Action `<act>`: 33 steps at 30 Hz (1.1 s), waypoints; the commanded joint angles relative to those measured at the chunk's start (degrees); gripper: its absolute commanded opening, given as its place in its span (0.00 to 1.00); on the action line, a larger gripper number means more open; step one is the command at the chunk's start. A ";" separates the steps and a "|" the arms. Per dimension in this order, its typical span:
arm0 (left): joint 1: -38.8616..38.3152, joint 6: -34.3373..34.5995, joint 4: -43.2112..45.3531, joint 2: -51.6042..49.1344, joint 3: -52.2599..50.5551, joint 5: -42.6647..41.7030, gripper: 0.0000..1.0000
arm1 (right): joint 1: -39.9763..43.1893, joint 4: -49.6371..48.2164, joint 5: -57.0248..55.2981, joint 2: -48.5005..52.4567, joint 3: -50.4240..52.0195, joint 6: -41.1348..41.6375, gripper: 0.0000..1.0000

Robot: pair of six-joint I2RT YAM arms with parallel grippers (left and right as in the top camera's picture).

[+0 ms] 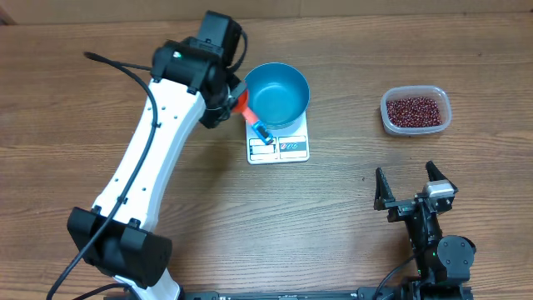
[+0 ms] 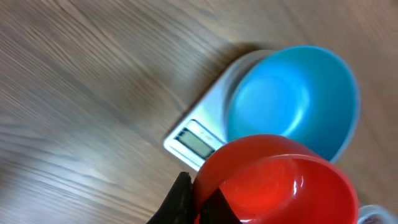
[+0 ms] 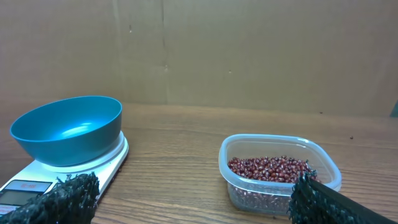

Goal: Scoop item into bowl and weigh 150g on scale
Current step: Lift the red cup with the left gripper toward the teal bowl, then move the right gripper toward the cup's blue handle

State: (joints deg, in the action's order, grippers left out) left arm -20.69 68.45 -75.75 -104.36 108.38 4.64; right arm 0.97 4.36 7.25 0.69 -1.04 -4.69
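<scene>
The blue bowl (image 1: 279, 92) (image 2: 292, 93) (image 3: 68, 127) stands empty on the white scale (image 1: 287, 148) (image 2: 199, 140) (image 3: 25, 186). My left gripper (image 1: 233, 100) (image 2: 198, 186) is shut on the rim of a red scoop (image 1: 242, 102) (image 2: 280, 183), held just above the bowl's left edge; the scoop looks empty. The item, dark red beans (image 1: 414, 109) (image 3: 267, 168), fills a clear tub (image 1: 415, 127) (image 3: 273, 196) at the right. My right gripper (image 1: 410, 179) (image 3: 193, 199) stands open near the front edge, short of the tub, holding nothing.
The blue end of the scoop's handle (image 1: 262, 132) shows over the scale's front left corner. The left arm (image 1: 150, 158) stretches diagonally across the left half of the table. A cardboard wall (image 3: 249, 50) closes the back.
</scene>
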 commanded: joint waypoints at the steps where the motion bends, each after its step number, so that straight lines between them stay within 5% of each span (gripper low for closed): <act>1: -1.16 9.77 0.15 0.87 1.03 1.25 0.04 | -0.44 -0.15 -0.15 -0.52 0.59 0.22 1.00; 10: -4.04 12.79 0.63 0.87 1.01 0.74 0.04 | -0.44 -0.20 0.61 -0.52 0.59 0.26 1.00; 19: -5.18 12.59 0.57 0.87 0.90 2.97 0.04 | -0.44 -5.16 13.84 -0.52 0.55 0.72 1.00; 33: -5.18 16.50 1.07 0.87 0.85 3.06 0.04 | 4.46 -6.84 15.13 1.51 -6.64 20.33 1.00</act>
State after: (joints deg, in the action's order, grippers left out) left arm -25.54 83.07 -74.94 -104.36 108.38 6.33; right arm 4.58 -2.52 21.34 1.10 -3.05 10.31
